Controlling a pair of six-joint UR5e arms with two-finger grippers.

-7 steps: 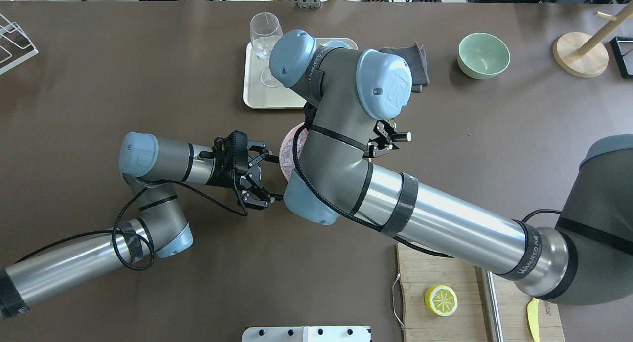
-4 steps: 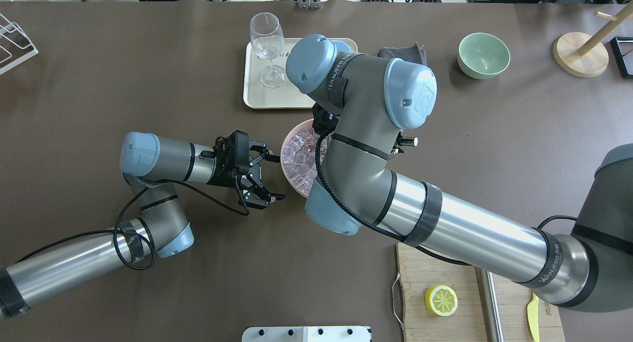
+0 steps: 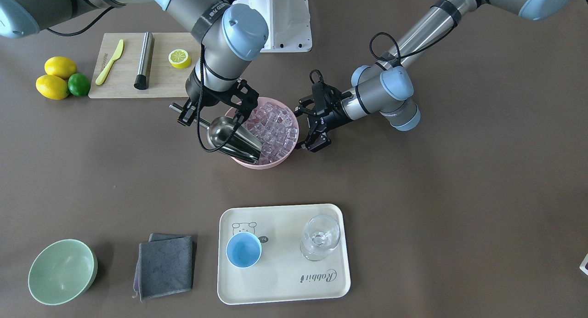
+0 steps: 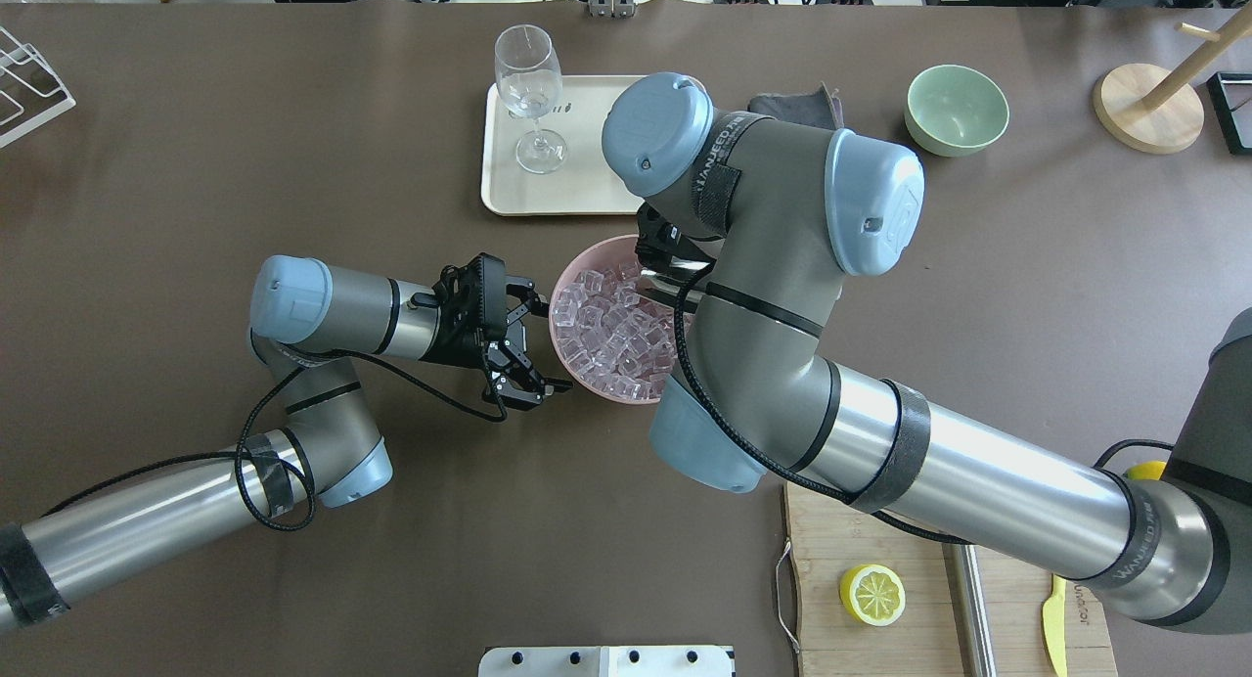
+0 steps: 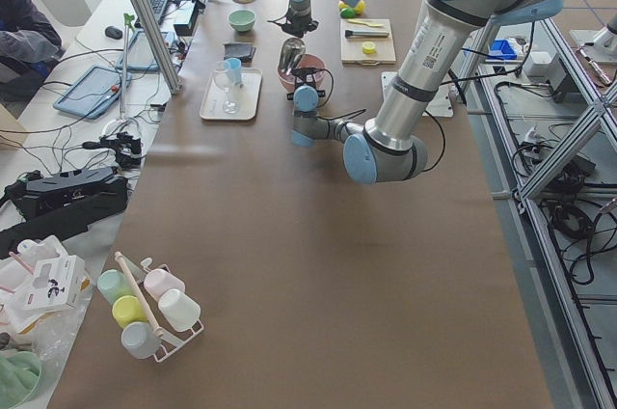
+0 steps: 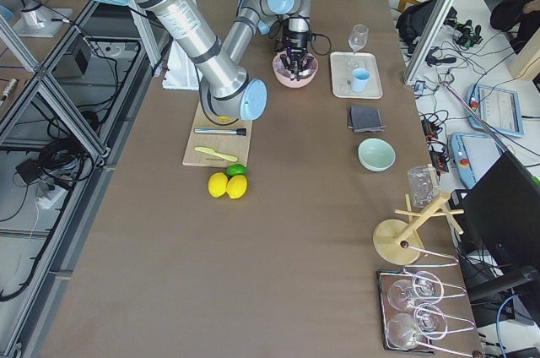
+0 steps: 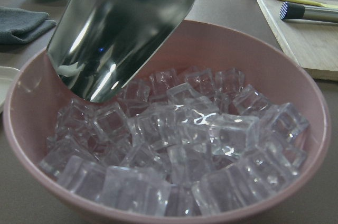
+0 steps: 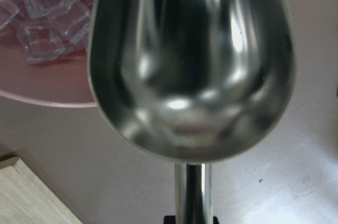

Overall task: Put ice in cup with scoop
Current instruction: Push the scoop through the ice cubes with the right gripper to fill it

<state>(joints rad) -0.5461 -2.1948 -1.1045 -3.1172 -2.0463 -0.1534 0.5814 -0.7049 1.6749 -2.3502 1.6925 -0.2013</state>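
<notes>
My right gripper [image 3: 198, 118] is shut on the thin handle of the steel scoop [image 3: 232, 139]. The scoop hangs tilted with its open side up over the rim of the pink bowl [image 3: 257, 163]. It is empty in the right wrist view [image 8: 190, 60] and shows over the bowl in the left wrist view [image 7: 121, 28]. The bowl is full of ice [image 3: 275, 127] cubes, which also show from above [image 4: 611, 335]. My left gripper [image 3: 308, 129] is open and empty, its fingers right beside the bowl's opposite rim. The light-blue cup [image 3: 243, 249] stands empty on the cream tray [image 3: 285, 290]; from above, my right arm hides it.
A clear stemmed glass [image 3: 320, 237] stands on the tray beside the cup. A grey cloth [image 3: 165, 265] and a pale green bowl [image 3: 62, 272] lie to the tray's side. A cutting board [image 3: 124, 86] holds a steel rod [image 3: 144, 60], knife and lemon half; whole lemons [image 3: 55, 86] sit beside it.
My right arm has swung right in the overhead view and uncovered the pink bowl of ice. My left gripper has moved a little closer to the bowl's rim.
</notes>
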